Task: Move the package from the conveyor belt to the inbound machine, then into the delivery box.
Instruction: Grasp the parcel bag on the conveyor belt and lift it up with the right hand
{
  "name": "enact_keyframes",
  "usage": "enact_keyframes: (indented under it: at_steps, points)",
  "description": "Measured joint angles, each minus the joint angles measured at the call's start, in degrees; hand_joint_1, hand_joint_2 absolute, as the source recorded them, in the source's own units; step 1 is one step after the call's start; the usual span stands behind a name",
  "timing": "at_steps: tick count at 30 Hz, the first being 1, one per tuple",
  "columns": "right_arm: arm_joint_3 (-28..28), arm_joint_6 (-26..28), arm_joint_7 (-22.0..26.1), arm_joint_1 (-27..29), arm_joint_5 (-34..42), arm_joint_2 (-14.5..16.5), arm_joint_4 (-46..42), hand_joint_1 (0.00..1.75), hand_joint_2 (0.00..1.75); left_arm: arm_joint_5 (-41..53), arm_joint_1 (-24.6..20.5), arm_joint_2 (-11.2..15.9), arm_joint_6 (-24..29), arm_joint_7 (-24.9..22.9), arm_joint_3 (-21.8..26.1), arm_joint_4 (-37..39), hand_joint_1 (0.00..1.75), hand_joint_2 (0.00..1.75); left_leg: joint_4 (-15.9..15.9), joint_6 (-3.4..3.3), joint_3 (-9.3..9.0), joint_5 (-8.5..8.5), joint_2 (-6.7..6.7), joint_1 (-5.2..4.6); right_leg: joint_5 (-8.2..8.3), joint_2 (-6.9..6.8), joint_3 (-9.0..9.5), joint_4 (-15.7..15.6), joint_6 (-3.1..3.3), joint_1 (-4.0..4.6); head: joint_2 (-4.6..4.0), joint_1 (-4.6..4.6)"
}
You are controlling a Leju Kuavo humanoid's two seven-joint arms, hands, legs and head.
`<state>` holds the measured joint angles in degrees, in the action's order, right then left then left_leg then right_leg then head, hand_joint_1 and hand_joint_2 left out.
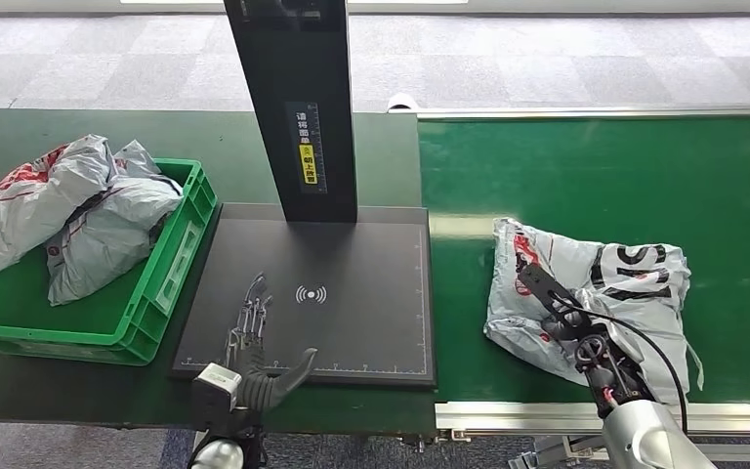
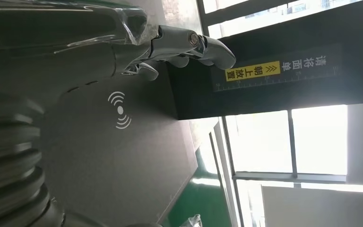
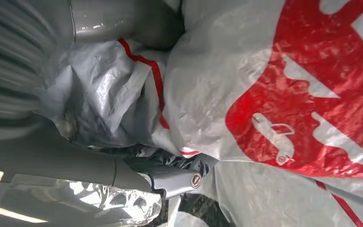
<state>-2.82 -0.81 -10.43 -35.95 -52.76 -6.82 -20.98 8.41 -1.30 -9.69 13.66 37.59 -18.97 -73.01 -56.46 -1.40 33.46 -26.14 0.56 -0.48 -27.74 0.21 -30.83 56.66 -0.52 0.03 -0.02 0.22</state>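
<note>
A crumpled grey plastic package point(image 1: 635, 288) with red and black print lies on the green conveyor belt point(image 1: 596, 166), near its front edge. My right hand point(image 1: 553, 299) lies on the package's left part. In the right wrist view the thumb and fingers point(image 3: 170, 180) close around a bunched fold of the package point(image 3: 264, 71). The inbound machine is a flat black scanning plate point(image 1: 361, 322) with a tall black post point(image 1: 298, 107). My left hand point(image 1: 252, 337) hovers over the plate's front left corner, fingers spread and empty, and its fingers point(image 2: 189, 45) point toward the post point(image 2: 274, 80).
The delivery box, a green crate point(image 1: 171, 283), stands left of the plate and holds two grey packages point(image 1: 107, 230); one spills over its left rim. A metal rail point(image 1: 508, 415) edges the belt in front. Grey carpet floor lies beyond the tables.
</note>
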Motion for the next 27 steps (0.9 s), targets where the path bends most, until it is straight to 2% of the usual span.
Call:
enact_keyframes:
  at_steps: [8,12,16,21,24,27]
  points:
    - [0.22,2.77,1.80,-0.79,-1.36,1.44,0.00,1.75,1.75,0.28,0.39,0.23,1.35,-0.17,0.10,-0.63,0.00,1.75,0.00,0.01,-0.02,0.01,0.00,0.01,0.00,0.01,0.04,0.01,0.01,0.01,0.00,0.01]
    - [0.25,8.31,7.35,-0.25,-1.74,2.89,-1.90,1.75,1.75,1.20,1.97,0.45,3.60,0.20,0.82,-3.08,0.00,1.75,0.01,0.01,0.04,0.01,-0.06,0.00,0.01,0.08,-0.01,0.05,0.00,0.02,0.00,0.01]
    - [1.83,10.38,12.32,3.80,0.41,5.34,-15.34,1.75,1.75,3.79,5.13,1.11,7.67,1.91,3.12,-10.71,0.00,1.75,0.01,0.02,0.09,0.00,-0.06,0.01,-0.02,0.07,-0.12,0.06,0.03,0.02,0.00,0.00]
    - [9.43,5.05,13.66,8.83,7.00,7.22,-37.52,1.75,1.75,6.15,5.95,2.67,12.72,2.48,6.35,-20.90,0.00,1.75,0.05,0.06,0.16,-0.02,-0.08,0.07,-0.09,0.06,-0.18,0.08,0.15,0.10,0.00,0.01]
    - [15.13,0.98,14.78,9.14,12.76,8.35,-43.39,1.75,1.75,6.14,4.18,3.22,13.39,2.49,7.87,-23.30,0.00,1.75,0.05,0.14,0.09,0.02,-0.21,0.09,-0.09,0.17,-0.17,0.08,0.18,0.11,0.00,0.01]
    - [19.38,0.86,15.55,9.25,15.00,9.25,-46.05,1.75,1.75,6.11,2.91,3.51,13.52,2.49,8.79,-24.35,0.00,1.75,0.05,0.20,0.08,0.07,-0.08,0.09,-0.08,0.06,-0.13,0.09,0.18,0.10,0.00,0.02]
